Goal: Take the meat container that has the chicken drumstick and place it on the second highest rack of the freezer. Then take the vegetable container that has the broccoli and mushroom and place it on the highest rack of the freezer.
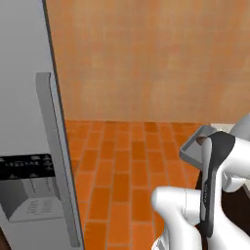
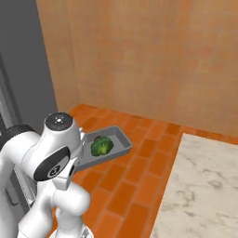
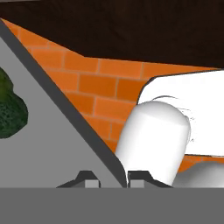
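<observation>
1. At the bottom edge of the hand view, the gripper (image 3: 111, 177) shows two dark fingertips (image 3: 89, 178) set close together, with the raised rim of the vegetable container (image 3: 52, 144) passing between them — the fingers are clamped on that rim.
2. In the right base view the vegetable container (image 2: 104, 148), a shallow grey tray, is held aloft above the floor, just at 3 o'clock of the arm's white wrist, tilted slightly.
3. Inside the tray lies the broccoli (image 2: 101, 146), a rounded bright-green lump near the tray's middle; in the hand view the broccoli (image 3: 11, 109) appears at 9 o'clock, against the tray's grey bottom. The mushroom cannot be made out with certainty.
4. In the left base view the tray (image 1: 195, 149) shows only as a grey corner at 3 o'clock, largely hidden behind the arm's dark link.
5. The freezer (image 1: 29, 122) stands at 9 o'clock of the left base view — door shut, with a long grey handle (image 1: 53, 146) and a black dispenser panel (image 1: 27, 168) low on the door.
6. The floor (image 1: 122, 166) is orange brick tile; an orange-tan wall (image 2: 153, 56) rises behind it.
7. A pale marble counter (image 2: 204, 186) occupies the 4 o'clock corner of the right base view, well apart from the tray.
</observation>
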{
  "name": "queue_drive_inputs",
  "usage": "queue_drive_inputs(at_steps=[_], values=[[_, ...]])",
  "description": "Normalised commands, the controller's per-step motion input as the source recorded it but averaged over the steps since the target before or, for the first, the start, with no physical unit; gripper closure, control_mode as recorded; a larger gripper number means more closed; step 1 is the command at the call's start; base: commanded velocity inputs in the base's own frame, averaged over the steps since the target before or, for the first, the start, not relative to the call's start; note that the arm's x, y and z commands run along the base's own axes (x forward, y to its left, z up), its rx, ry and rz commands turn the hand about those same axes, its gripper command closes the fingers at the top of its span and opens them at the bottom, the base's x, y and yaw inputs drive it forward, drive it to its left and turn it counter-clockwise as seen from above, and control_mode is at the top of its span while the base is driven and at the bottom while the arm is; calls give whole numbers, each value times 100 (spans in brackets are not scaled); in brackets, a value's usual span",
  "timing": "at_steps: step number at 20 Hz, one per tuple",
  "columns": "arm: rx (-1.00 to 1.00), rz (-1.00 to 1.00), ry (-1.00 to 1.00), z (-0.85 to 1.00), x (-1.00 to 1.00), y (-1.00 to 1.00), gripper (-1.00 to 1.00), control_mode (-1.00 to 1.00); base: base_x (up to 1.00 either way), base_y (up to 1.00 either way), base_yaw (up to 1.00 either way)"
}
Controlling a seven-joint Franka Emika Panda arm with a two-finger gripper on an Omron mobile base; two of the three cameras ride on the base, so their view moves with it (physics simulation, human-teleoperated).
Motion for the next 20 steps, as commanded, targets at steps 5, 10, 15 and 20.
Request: queue_drive_inputs(at_steps=[5, 10, 15, 20], values=[[0, 0, 0, 0, 0, 0, 100, 100, 100, -35, -1], [0, 0, 0, 0, 0, 0, 100, 100, 100, -32, 0], [0, 0, 0, 0, 0, 0, 100, 100, 100, -49, -1], [0, 0, 0, 0, 0, 0, 100, 100, 81, -55, 34]])
